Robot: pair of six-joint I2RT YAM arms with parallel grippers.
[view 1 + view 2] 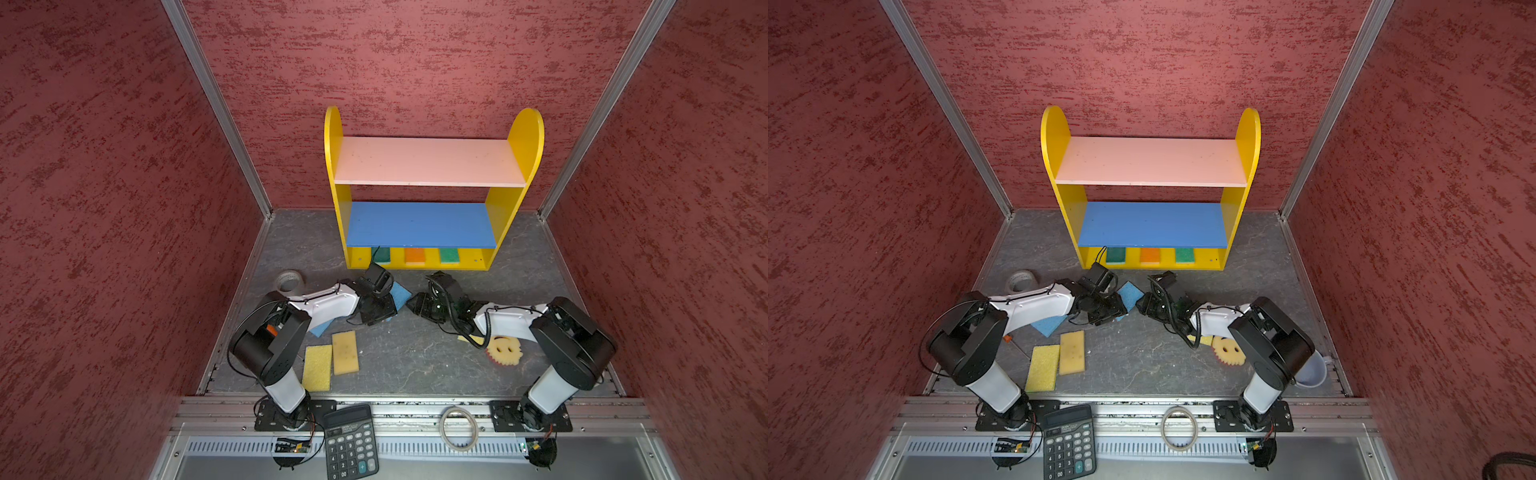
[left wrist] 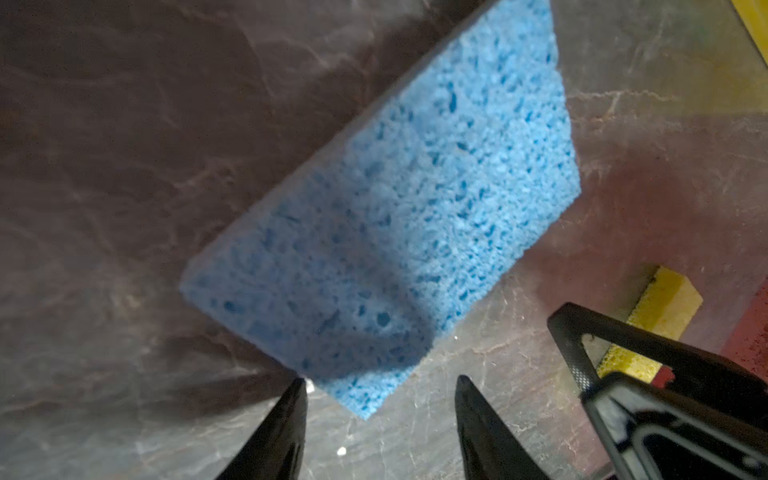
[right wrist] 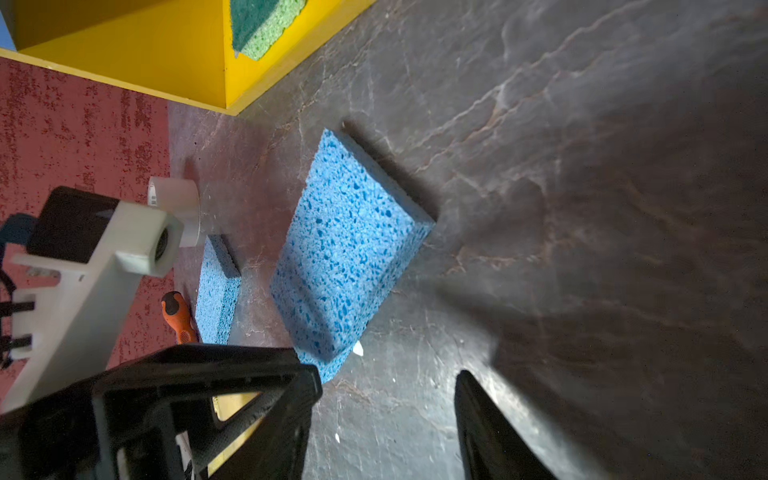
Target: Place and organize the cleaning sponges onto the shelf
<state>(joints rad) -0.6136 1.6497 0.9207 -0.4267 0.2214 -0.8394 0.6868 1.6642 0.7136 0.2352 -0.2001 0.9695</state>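
Shelf (image 1: 525, 141): we find it at twelve o'clock against the back wall, taking the middle of the floor in both top views as the dial. It has yellow sides, a pink top board and a blue middle board.
Bottom board: three sponges sit in a row on it. From the eleven o'clock end they are the first green-topped sponge (image 1: 381, 255), the orange-topped sponge (image 1: 414, 256) and the second green-topped sponge (image 1: 449, 255).
Blue sponge (image 1: 402, 293): it lies flat on the floor at the centre of the dial, between the two grippers.
Left gripper (image 2: 380, 399): it reaches in from nine o'clock. Its jaws are apart and clamp nothing. In the left wrist view a corner of the blue sponge shows between the fingertips; we cannot tell whether they touch it.
Right gripper (image 1: 413, 306): it reaches in from three o'clock. The two fingers we make out in the right wrist view stand apart, with bare floor between them, so we read the jaws as parted and holding nothing.
Second blue sponge (image 1: 320, 328): at nine o'clock, partly under the left arm.
Yellow sponge (image 1: 318, 368) and tan sponge (image 1: 345, 352): side by side at eight o'clock, edges touching.
Smiley sponge (image 1: 505, 350): at four o'clock, partly under the right arm.
Tape roll (image 1: 289, 281): at ten o'clock.
Calculator (image 1: 351, 442): on the front rail at seven o'clock.
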